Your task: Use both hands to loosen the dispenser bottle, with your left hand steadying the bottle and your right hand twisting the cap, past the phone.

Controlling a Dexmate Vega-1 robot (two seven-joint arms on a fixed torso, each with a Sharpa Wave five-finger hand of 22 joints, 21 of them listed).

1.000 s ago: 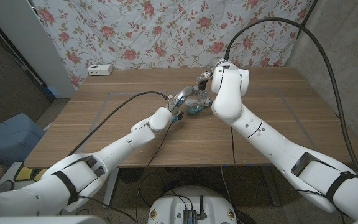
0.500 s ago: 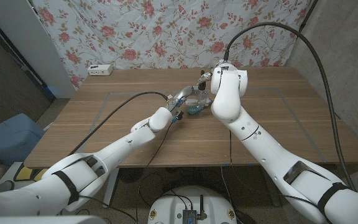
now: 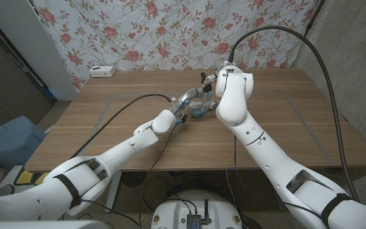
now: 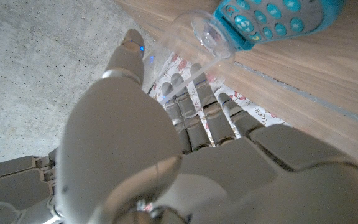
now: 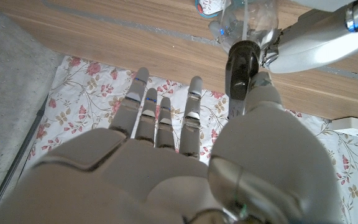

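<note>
Clear plastic dispenser bottle (image 3: 200,105) stands a little above centre of the head view, on the wooden table (image 3: 107,121), wedged between the two robot hands. A turquoise keypad phone (image 4: 272,18) lies on the wood just beside the bottle's base, at the top of the left wrist view.

Left hand (image 3: 184,102): fingers (image 4: 194,115) reach up along the bottle's side and look wrapped about the clear body (image 4: 194,40). Contact seems likely; how firm it is cannot be told.

Right hand (image 3: 210,80): sits over the bottle top. In its wrist view the fingers (image 5: 160,109) are straight and spread, closed on nothing, to one side of the dark pump cap (image 5: 241,65). Only the thumb lies against the cap.

Step in hand, as I judge it: turning the cap with the right hand. To do it well, bring the straight fingers round so cap sits between them and thumb, then twist. Left hand should squeeze low and steady. The bottle is light and empty-looking, likely to spin or tip toward the phone.
</note>
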